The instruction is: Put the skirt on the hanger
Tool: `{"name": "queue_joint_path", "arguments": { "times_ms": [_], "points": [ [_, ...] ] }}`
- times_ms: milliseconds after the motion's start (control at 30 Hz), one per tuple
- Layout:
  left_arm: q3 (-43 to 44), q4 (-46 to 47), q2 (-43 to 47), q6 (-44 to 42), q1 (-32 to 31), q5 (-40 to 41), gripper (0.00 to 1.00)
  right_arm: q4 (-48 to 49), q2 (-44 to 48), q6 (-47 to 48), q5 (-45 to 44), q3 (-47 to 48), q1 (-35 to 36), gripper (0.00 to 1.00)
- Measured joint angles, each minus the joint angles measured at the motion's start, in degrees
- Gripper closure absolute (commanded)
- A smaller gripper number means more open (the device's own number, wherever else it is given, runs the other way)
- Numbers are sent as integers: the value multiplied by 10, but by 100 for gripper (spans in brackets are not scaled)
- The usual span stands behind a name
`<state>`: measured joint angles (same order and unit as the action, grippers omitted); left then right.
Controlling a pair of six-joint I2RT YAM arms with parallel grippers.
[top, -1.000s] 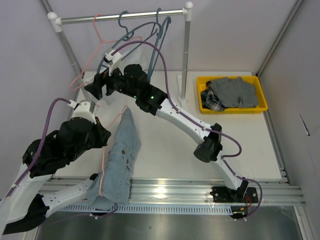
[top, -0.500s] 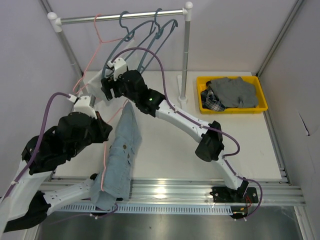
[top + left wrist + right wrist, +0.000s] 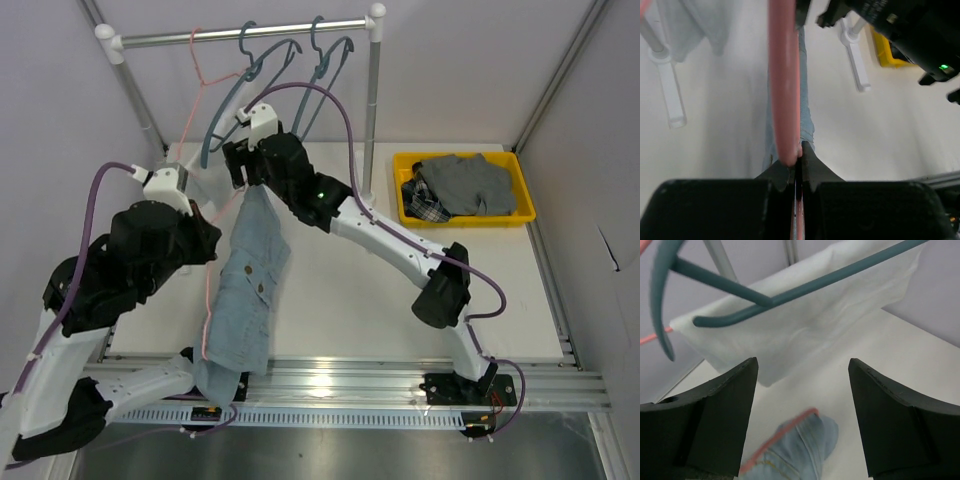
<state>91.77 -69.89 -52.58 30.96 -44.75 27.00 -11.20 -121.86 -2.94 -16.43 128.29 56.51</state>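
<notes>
The denim skirt (image 3: 250,285) ran near-to-far, its far end just under our wide-open right gripper (image 3: 801,390) (left gripper (image 3: 797,160) pinched the pink hanger (image 3: 784,75)).

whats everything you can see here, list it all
skirt: one, light blue denim, left-centre of table, one end over the near edge
pink hanger: one, along the skirt
spare pink hanger: one, on the rack
teal hangers: two, on the rack
rack: one, silver, back of table
white cloth: one, below the hangers, back left
bin: one, yellow, back right
clothes: grey and plaid, in the bin
table: one, white
left gripper: black, shut on the pink hanger
right gripper: black, open, above the skirt's far end
</notes>
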Motion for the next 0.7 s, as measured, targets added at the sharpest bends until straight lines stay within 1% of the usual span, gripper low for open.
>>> {"name": "queue_joint_path", "arguments": {
  "times_ms": [133,200,300,500,700],
  "points": [
    [2,17,-11,-30,87,-31,100,0,18,-3,-14,-12,-12,22],
    [2,25,-17,-46,138,-56,100,0,33,-6,-20,-30,-19,22],
    [2,38,-31,-70,198,-105,100,2,60,-16,-28,-66,-29,22],
    [0,54,-52,-103,259,-194,100,5,118,-35,-31,-130,-49,22],
    [0,70,-54,-111,305,-233,100,9,165,-48,-28,-175,-59,22]
  ]
}}
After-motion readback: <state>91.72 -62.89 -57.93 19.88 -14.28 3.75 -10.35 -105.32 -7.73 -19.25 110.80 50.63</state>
